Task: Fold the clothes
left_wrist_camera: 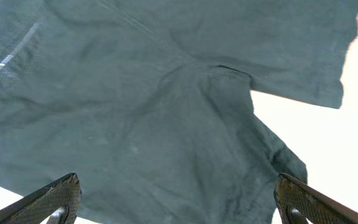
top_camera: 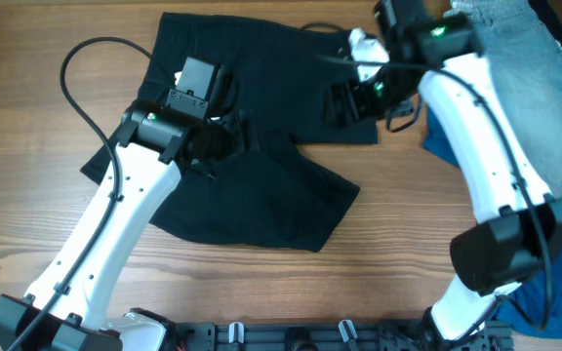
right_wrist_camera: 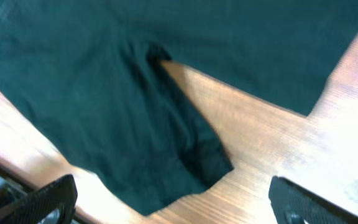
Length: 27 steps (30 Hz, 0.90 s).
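Note:
The black shorts (top_camera: 271,185) lie spread flat on the wooden table (top_camera: 379,283), waistband toward the left and both legs toward the right. My left gripper (top_camera: 222,136) hovers open and empty over the crotch area, which fills the left wrist view (left_wrist_camera: 166,112) between the open fingers (left_wrist_camera: 179,202). My right gripper (top_camera: 349,102) is open and empty above the far leg's edge. The right wrist view shows the shorts (right_wrist_camera: 104,93), bare wood (right_wrist_camera: 260,137) and the open fingers (right_wrist_camera: 173,202). A white patch (top_camera: 364,49) shows by the right wrist.
Light-blue denim shorts (top_camera: 525,78) lie at the far right, under the right arm. A royal-blue garment (top_camera: 447,146) lies beneath them and shows again at the near right (top_camera: 554,292). A black rail (top_camera: 301,336) runs along the table's front edge.

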Available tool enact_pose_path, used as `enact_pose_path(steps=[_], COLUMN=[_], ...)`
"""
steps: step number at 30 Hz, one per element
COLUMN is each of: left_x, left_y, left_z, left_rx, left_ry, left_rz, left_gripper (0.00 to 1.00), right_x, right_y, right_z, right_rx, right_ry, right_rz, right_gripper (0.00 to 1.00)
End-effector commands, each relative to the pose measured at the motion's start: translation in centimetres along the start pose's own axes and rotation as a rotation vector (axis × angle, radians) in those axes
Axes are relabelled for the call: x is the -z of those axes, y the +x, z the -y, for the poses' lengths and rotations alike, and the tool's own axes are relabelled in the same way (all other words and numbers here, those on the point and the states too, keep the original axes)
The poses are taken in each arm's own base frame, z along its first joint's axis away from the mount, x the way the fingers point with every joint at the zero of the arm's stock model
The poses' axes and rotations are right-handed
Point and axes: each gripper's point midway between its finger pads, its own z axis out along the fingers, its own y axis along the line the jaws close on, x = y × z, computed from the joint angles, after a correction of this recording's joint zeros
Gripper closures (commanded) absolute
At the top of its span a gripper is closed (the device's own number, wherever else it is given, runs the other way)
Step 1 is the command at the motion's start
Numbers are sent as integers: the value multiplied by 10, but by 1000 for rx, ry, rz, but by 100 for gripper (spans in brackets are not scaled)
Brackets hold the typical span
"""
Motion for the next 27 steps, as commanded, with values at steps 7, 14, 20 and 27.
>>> enact_pose_path(steps=[7,14,20,27], left_x=[6,6,6,7], left_y=[-19,-19,-20,-28], left_z=[-6,-6,-5,0], left_rx=[20,17,17,20], left_ry=[-37,-37,-35,-14], left_rz=[97,98,101,131], left_gripper=[0,0,0,0], right_x=[-120,-141,-152,-75], right_y=[77,105,102,27], right_z=[31,33,42,116], right_rx=[-41,-109,-97,-354], right_ry=[-3,-24,14,139], right_rz=[-149,-190,-150,119], right_gripper=[10,41,92,96])
